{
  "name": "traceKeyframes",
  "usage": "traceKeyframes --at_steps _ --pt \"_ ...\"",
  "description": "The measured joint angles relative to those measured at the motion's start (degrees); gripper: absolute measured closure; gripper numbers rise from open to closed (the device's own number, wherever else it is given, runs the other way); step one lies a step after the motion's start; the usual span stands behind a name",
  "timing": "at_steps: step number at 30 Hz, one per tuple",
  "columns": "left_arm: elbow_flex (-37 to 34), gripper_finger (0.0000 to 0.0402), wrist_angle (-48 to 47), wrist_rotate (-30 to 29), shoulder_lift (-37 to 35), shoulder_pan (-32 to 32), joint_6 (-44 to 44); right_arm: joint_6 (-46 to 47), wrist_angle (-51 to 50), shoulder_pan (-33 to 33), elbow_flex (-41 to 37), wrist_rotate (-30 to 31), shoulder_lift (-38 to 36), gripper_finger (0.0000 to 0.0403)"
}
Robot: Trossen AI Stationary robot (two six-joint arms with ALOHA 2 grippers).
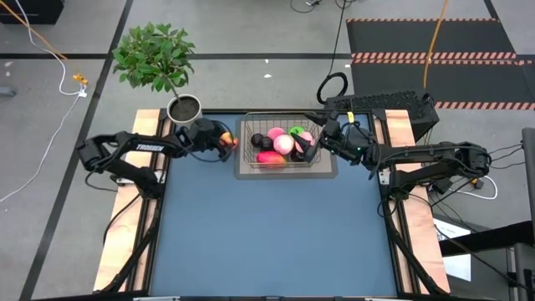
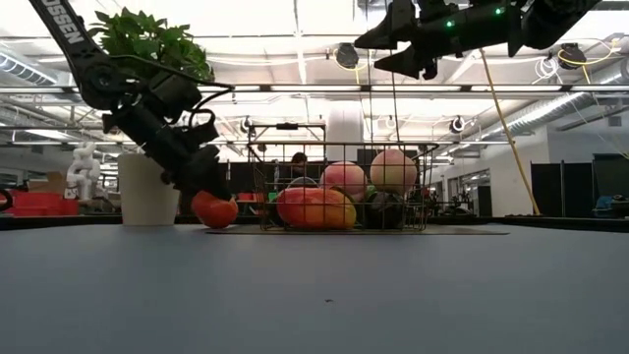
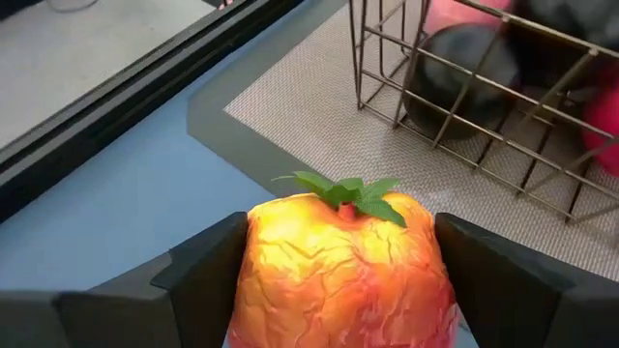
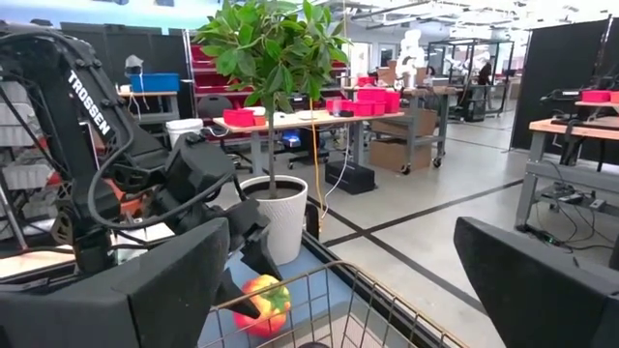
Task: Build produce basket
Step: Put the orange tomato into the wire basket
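the left claw [image 3: 338, 290] pinches the orange-red fruit with the green top [image 3: 343, 266], one dark finger [image 3: 198, 275] pressed to each flank, and the leafy top points away from the wrist toward the basket [image 3: 464, 87]. in the low view the fruit [image 2: 214, 209] sits at the claw's tip, touching or just above the blue desk [image 2: 314, 295]; which of the two cannot be told. it lies just beside the basket's left end, outside the wire.

the basket [image 1: 311, 160] stands on a grey mat [image 1: 247, 171] near the desk's far edge, its long axis running left to right across the desk. inside it lie pink peaches [image 1: 283, 144], a green apple [image 1: 298, 131], a red-orange oval [image 1: 269, 157] and small dark round ones [image 1: 259, 140]. the oval [image 2: 314, 208] lies along the basket's long axis at the near side.

the right claw [image 1: 316, 147] hangs above the basket's right end, well clear of the produce in the low view [image 2: 388, 51]. its fingers [image 4: 542, 280] are spread wide with nothing between them.

white letters reading "trossen" run along the left arm [image 1: 150, 147] and show again in the right wrist view.

beyond the left claw, at the desk's far left corner, stands a white pot [image 2: 147, 189] holding a leafy plant [image 1: 155, 54].
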Motion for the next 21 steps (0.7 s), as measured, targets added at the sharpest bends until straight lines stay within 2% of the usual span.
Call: traceKeyframes --at_steps 3,6,9,16,21 --pt "-0.1 0.0072 0.3 0.2 0.1 0.5 -1.8 0.1 0.0 0.0 0.0 -0.3 0.0 0.0009" --pt "-0.1 0.0038 -0.1 0.2 0.2 0.4 -4.4 0.7 -0.3 0.0 0.0 -2.5 0.0 0.0009" --pt "-0.2 0.0009 -0.6 -0.1 0.2 -0.2 -3.5 1.5 -0.2 0.0 0.0 -4.2 0.0 0.0009" --pt "-0.3 0.001 -1.2 0.8 0.3 0.0 -3.6 2.5 -0.7 0.0 0.0 -4.2 0.0 0.0009" --pt "-0.2 0.0011 -3.3 1.3 0.2 -4.0 -4.9 3.3 -2.0 0.0 0.0 -5.6 0.0 0.0009"
